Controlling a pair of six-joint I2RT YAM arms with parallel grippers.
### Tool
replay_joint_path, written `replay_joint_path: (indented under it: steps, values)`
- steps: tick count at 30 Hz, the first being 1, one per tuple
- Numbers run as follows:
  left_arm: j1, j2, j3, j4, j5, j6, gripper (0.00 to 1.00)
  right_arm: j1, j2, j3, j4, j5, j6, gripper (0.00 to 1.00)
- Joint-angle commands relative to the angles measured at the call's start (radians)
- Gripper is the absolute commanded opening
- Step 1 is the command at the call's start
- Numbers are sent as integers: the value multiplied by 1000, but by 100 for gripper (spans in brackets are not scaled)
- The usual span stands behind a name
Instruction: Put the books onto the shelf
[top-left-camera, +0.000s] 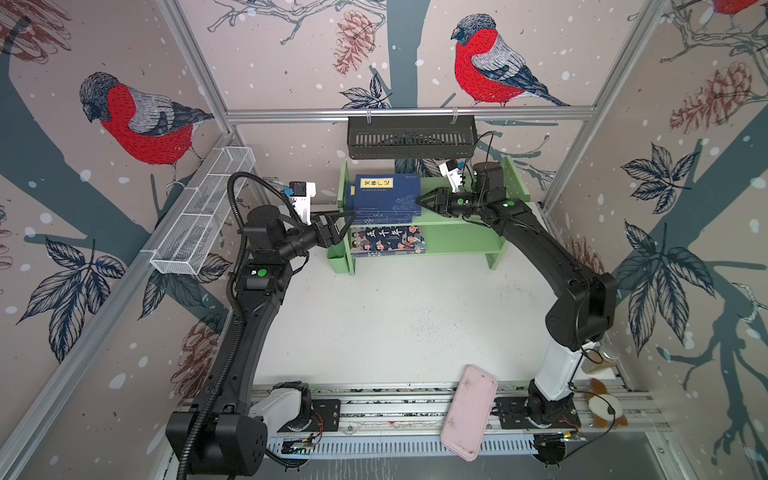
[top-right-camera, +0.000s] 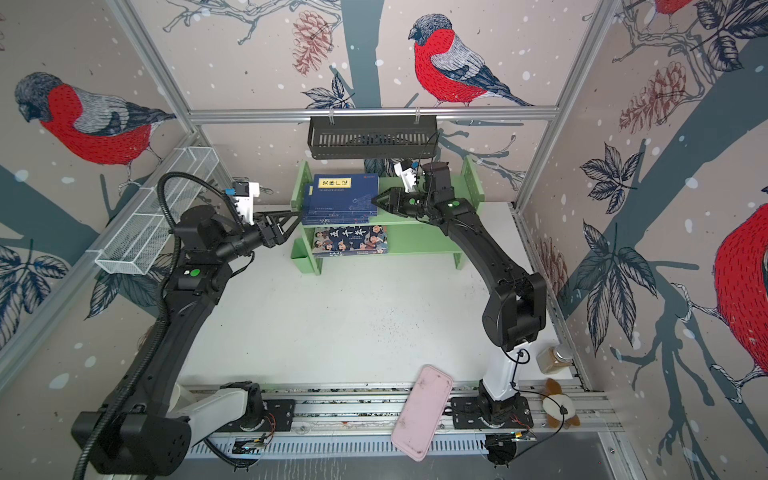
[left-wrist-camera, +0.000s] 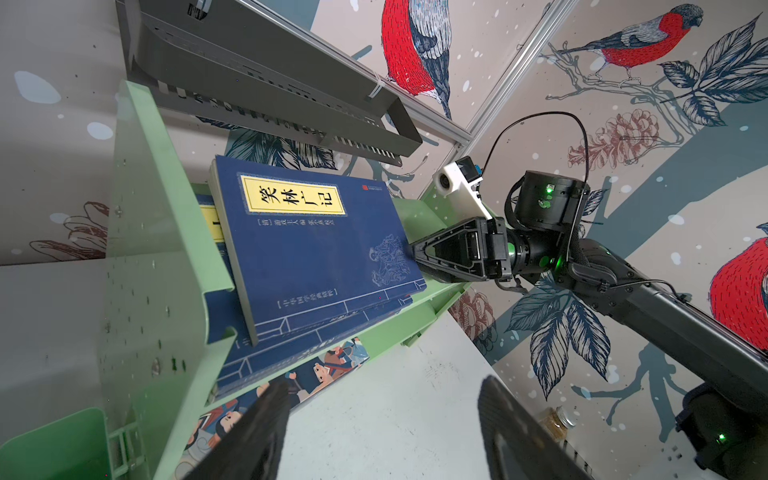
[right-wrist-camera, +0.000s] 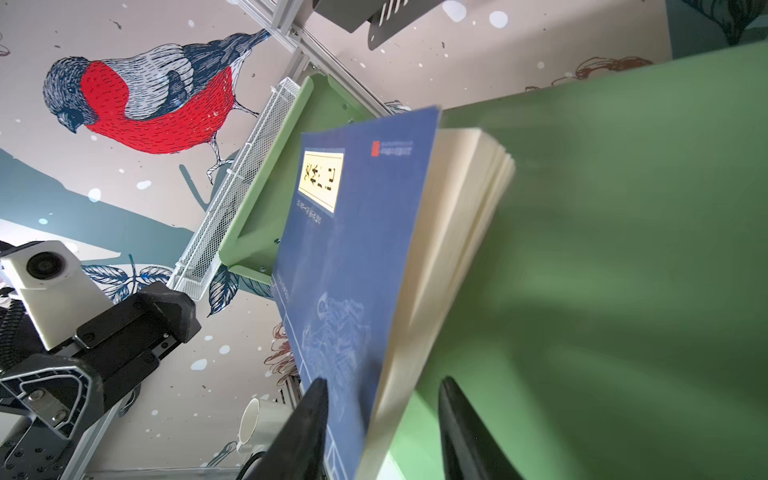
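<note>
At upper centre in both top views, the navy-blue paperbacks (top-left-camera: 386, 195) lie stacked on the upper tier of the green shelf (top-left-camera: 461, 239), with the cartoon-cover book (top-left-camera: 386, 242) on the tier below. The right gripper (top-left-camera: 420, 200) straddles the top one's right edge; I cannot tell whether it pinches. The left gripper (top-left-camera: 352, 215) hangs parted and empty at the stack's left. The step probably calls for nudging that book square with the stack, pages unfanned, then letting go cleanly.
</note>
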Motion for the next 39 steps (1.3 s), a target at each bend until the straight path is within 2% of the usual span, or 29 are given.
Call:
replay_joint_path:
  steps: [1,14,39]
  values:
    - [2,-1,-6,51,13,-15,73,4,16,22,20,-26,-5,40]
    - [3,-8,-16,52,9,-13,73,11,26,56,-23,-6,-40,3]
    - [2,-23,-25,47,-5,8,73,36,44,99,-52,-13,-53,1]
